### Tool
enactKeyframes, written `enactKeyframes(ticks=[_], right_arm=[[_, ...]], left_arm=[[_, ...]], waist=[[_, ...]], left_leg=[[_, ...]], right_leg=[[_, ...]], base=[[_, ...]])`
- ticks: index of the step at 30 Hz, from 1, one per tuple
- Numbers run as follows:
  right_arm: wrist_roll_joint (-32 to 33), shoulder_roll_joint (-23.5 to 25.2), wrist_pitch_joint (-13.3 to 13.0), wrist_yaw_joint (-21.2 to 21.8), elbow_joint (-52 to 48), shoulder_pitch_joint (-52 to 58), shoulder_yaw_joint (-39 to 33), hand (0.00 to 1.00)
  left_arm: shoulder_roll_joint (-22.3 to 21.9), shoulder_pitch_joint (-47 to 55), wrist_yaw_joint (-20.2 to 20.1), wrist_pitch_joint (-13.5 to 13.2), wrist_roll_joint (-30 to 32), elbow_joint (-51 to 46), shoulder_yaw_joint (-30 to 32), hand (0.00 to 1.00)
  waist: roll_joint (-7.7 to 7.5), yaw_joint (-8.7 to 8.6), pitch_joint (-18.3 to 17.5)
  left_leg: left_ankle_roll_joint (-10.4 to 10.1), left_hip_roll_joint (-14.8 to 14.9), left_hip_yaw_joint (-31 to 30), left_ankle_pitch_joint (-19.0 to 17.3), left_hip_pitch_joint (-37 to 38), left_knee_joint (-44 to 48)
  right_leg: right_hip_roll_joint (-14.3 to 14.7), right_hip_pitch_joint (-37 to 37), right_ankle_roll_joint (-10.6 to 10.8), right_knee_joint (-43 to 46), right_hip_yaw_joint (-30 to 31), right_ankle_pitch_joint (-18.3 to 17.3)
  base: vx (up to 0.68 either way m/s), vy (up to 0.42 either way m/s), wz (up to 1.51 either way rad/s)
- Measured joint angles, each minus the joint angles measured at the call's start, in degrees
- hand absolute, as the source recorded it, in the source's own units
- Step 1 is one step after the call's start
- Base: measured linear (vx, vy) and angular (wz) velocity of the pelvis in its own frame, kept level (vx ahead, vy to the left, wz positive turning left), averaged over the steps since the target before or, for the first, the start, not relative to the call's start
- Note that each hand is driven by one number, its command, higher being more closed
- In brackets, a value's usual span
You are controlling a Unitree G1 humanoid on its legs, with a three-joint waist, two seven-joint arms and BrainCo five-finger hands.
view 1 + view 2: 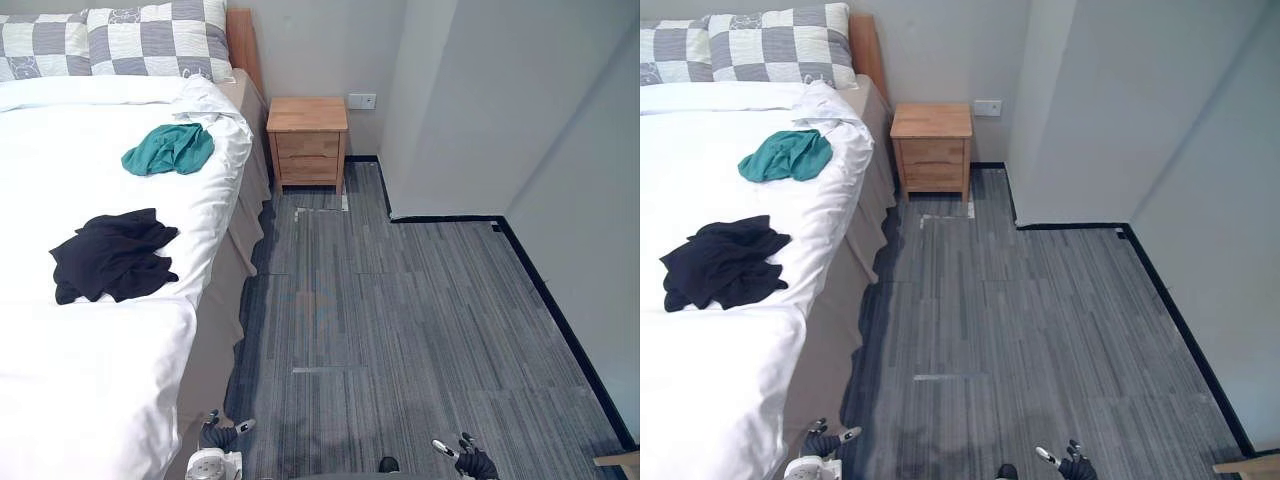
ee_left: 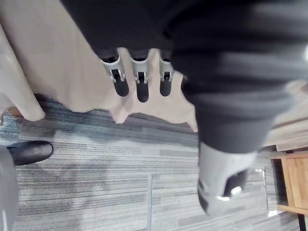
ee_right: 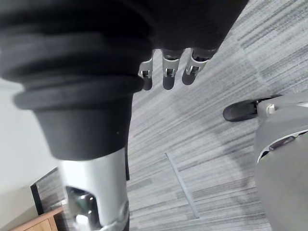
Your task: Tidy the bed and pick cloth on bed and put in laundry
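Left hand (image 2: 140, 73) & right hand (image 3: 166, 72) hang w/ fingers straight and loose, holding nothing, low over the floor (image 1: 400, 330) beside the bed (image 1: 90, 380). Black cloth (image 1: 112, 256) lies mid-bed and green cloth (image 1: 170, 148) nearer the pillows (image 1: 150, 40) (both well apart from either hand). So I judge nothing is done yet: pick-ups, laundry drop & tidying all remain.
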Motion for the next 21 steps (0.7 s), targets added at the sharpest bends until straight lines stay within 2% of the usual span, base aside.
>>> enactKeyframes(ticks=[2, 3, 4, 13, 16, 21], right_arm=[[-0.27, -1.45, 1.94, -0.23, -0.21, 0.85, 0.36, 0.0], [-0.26, -2.57, 3.64, -0.2, 0.11, 0.93, 0.5, 0.0], [0.94, -1.03, 8.2, 1.51, 4.23, 4.25, -2.41, 0.0], [0.94, -1.03, 8.21, 1.5, 4.23, 4.28, -2.45, 0.0], [0.94, -1.01, 8.93, 1.55, 4.34, 4.36, -4.79, 0.0], [0.95, -1.03, 9.64, 3.96, 4.35, 4.74, -5.15, 0.0]], left_arm=[[-2.19, -0.93, 0.03, -0.76, -0.83, -0.08, 0.0, 0.0], [-3.41, -0.79, 0.04, -1.31, -1.95, -0.01, 0.09, 0.0], [-2.61, -1.24, 0.26, 0.07, -4.86, 3.6, 1.36, 0.0], [-2.56, -1.22, 0.24, 0.08, -4.89, 3.6, 1.36, 0.0], [-2.36, -0.95, 0.07, 0.08, -5.58, 3.6, 1.48, 0.0], [-0.58, 0.71, 0.04, 0.24, -7.42, 3.5, 4.86, 0.0]], waist=[[0.4, -0.41, -0.01], [0.93, -0.3, -0.12], [1.99, -0.47, -1.97], [2.09, -0.47, -1.92], [2.47, -0.48, -1.65], [2.65, -0.51, -1.51]], left_leg=[[0.04, 1.81, -0.67, 0.06, 0.03, 2.92], [0.58, 2.04, -4.92, 0.43, 0.02, 4.17], [0.1, -6.31, -23.77, -4.24, 2.07, -2.29], [0.1, -6.34, -23.77, -4.24, 2.14, -2.3], [0.12, -6.54, -23.73, -4.22, 2.69, -2.56], [0.22, -6.71, -22.59, -4.09, 4.13, -3.52]], right_leg=[[1.88, 2.26, -0.85, -3.79, 0.39, 0.69], [2.67, 2.05, -1.16, -4.21, 2.78, 0.85], [-0.29, 0.06, 0.67, -6.89, 7.3, 5.95], [-0.33, 0.04, 0.67, -6.87, 7.23, 5.95], [-0.6, 0.02, 0.77, -6.4, 7.19, 5.88], [-0.95, 0.17, 1.1, -5.33, 7.25, 5.05]], base=[[-0.12, -0.266, -0.34], [-0.08, -0.12, -0.35], [-0.06, -0.075, -0.28], [0.0, 0.0, 0.0], [0.0, 0.0, -0.02], [0.0, 0.014, -0.05]])
